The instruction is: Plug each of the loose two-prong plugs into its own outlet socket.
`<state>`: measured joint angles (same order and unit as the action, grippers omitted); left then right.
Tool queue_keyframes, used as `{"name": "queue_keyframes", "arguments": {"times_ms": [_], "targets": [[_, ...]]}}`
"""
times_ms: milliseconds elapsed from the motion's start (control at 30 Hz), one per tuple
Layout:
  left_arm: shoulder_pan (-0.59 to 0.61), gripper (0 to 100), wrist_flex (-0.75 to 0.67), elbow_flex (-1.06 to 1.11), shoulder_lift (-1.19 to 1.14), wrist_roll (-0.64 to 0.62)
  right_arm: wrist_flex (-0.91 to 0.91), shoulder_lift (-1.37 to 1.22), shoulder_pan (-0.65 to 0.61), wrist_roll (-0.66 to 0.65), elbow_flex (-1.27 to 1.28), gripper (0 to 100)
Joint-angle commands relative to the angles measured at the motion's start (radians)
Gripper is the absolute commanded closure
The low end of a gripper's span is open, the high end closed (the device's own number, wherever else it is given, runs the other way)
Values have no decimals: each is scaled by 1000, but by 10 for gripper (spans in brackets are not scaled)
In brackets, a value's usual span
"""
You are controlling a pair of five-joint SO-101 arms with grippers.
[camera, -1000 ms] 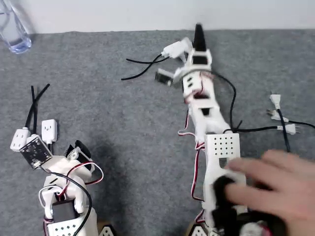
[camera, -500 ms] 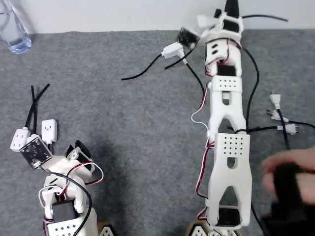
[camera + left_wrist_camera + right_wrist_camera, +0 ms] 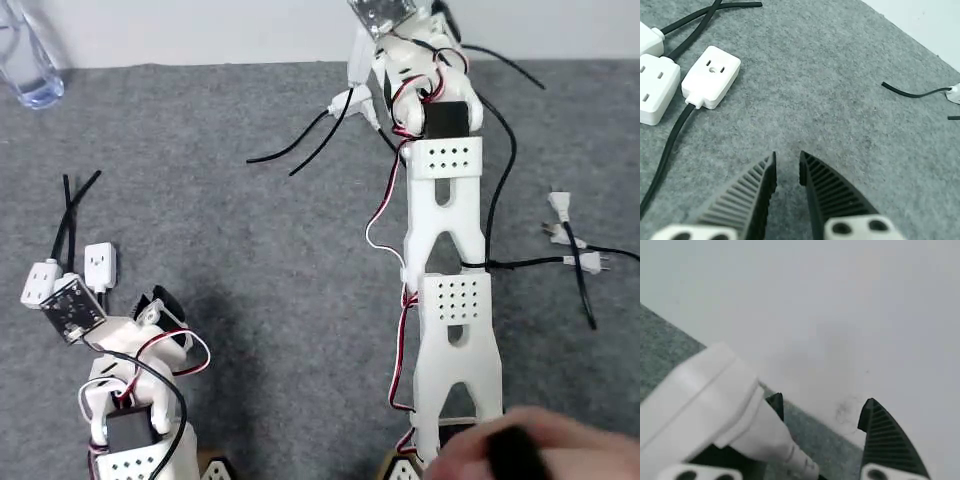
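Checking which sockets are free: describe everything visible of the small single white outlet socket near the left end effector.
The single outlet socket is a small rounded white block, seemingly plastic, lying flat, face up, on the grey mat. Nothing is plugged into it. A black cord leaves one end. A larger white outlet block lies close beside it; contact is unclear. The left end effector hangs apart from it.
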<state>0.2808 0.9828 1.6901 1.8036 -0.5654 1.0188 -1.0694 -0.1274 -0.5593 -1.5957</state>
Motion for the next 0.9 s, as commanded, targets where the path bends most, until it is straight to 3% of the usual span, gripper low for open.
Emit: {"name": "queue_keyframes", "arguments": {"times_ms": [0,300,733,867], "targets": [[-8,920,3,-7,11,8,101,99,-33,34,-58,768],[-6,920,3,-7,11,8,435,107,-107,34,-58,768],[-3,920,3,-7,11,8,395,107,-101,106,54,768],[-3,920,3,-7,11,8,513,107,-99,101,-41,768]]}}
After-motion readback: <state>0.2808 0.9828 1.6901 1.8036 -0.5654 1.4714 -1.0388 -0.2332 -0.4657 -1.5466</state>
